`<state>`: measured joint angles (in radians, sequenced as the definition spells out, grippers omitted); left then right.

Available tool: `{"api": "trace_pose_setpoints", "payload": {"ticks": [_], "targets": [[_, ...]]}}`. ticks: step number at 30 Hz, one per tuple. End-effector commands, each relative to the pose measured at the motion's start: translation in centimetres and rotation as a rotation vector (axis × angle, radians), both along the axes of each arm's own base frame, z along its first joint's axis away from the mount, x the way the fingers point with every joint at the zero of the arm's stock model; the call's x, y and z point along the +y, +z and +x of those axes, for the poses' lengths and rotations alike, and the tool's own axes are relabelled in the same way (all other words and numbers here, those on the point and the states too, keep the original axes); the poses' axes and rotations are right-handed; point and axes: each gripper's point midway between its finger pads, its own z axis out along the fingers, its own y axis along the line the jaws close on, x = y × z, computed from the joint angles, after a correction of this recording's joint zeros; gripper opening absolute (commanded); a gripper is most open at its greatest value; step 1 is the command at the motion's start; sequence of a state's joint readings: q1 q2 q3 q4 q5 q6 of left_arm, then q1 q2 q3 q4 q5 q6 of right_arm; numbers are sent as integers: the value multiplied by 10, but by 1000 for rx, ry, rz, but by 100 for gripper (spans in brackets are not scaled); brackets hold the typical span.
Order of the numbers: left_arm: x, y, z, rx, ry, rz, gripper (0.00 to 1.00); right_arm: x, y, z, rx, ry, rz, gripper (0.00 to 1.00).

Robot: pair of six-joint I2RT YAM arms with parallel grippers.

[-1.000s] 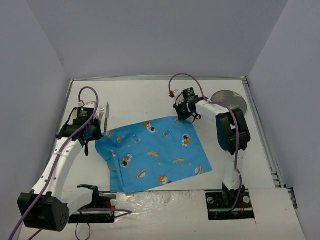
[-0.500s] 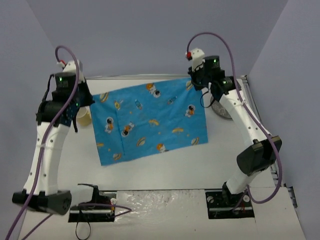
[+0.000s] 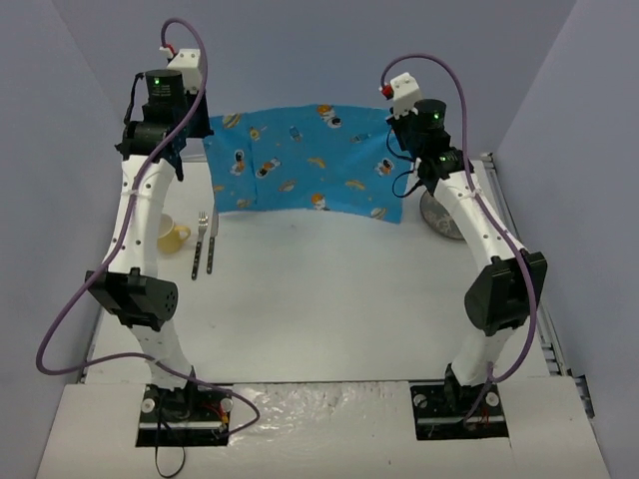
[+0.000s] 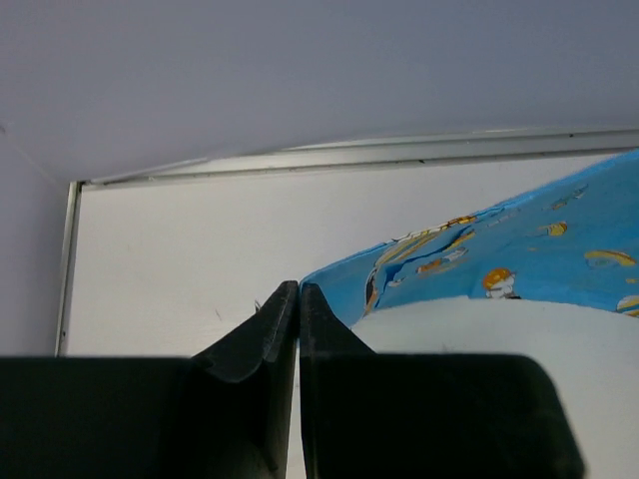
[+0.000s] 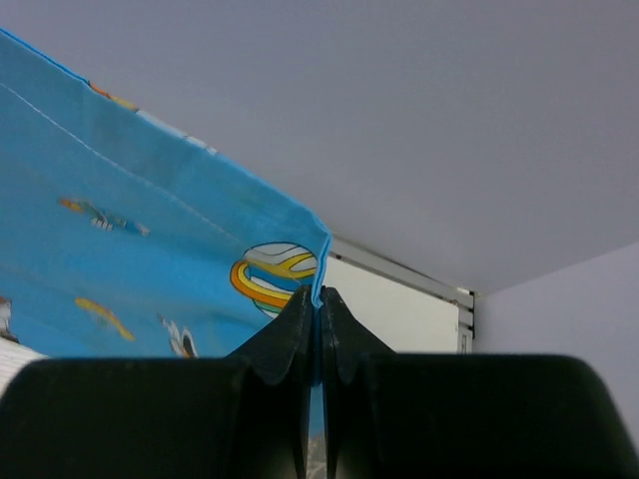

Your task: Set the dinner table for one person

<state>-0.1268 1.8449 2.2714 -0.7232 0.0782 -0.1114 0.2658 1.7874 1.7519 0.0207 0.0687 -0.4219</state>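
The blue space-print placemat [image 3: 305, 160] hangs stretched in the air between my two raised arms, over the far part of the white dinner table [image 3: 329, 299]. Its lower edge droops toward the tabletop. At the cloth's left upper corner my left gripper [image 3: 200, 130] is shut. In the left wrist view the closed tips [image 4: 299, 289] meet that corner of the placemat [image 4: 499, 254]. My right gripper [image 3: 401, 128] is shut on the right upper corner. The right wrist view shows the placemat's [image 5: 150, 220] hem pinched between the closed tips [image 5: 319, 295].
A yellow cup [image 3: 172, 235] stands at the left edge, with a fork [image 3: 200, 244] and a knife [image 3: 212, 241] lying beside it. A grey plate [image 3: 439, 218] sits at the far right, partly behind my right arm. Grey walls enclose the table on three sides.
Both arms rose and swung toward the back wall, lifting the placemat off the table until it hangs in the air. The cup, fork and knife at the left are now uncovered.
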Motion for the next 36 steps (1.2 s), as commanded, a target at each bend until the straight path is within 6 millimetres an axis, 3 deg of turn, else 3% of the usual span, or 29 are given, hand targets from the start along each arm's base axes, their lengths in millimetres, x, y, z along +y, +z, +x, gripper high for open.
{"api": "trace_pose_setpoints", "payload": {"ticks": [1,3,6,7,9,11,16,21,24,28,30,36], "targets": [[-3,47,-24,-232,-92,54,0,-18,92,-46,-483,14,-8,0],[-7,53,-42,-312,-120,40,0,-22,70,-55,-447,17,-2,0],[-7,-11,-73,-231,-113,12,0,-24,23,-78,-345,39,14,0],[-7,-23,-80,-216,-107,-11,0,-25,7,-88,-314,43,19,0],[-7,-47,-97,-176,-91,-53,0,-25,0,-104,-295,53,52,0],[-7,-91,-123,-90,-52,-116,0,-18,-43,-126,-178,101,99,2],[-1,-176,-178,161,81,-223,0,-6,-103,-180,-6,97,264,3],[2,-226,-219,321,171,-288,0,9,-153,-233,227,21,492,7],[5,-237,-239,373,200,-300,4,11,-169,-257,329,-59,651,18],[2,-235,-257,383,201,-346,54,9,-177,-281,374,-115,770,53],[0,-230,-263,379,183,-357,65,1,-177,-284,367,-160,770,59],[2,-200,-273,329,131,-316,70,-16,-166,-281,326,-256,757,68]]}}
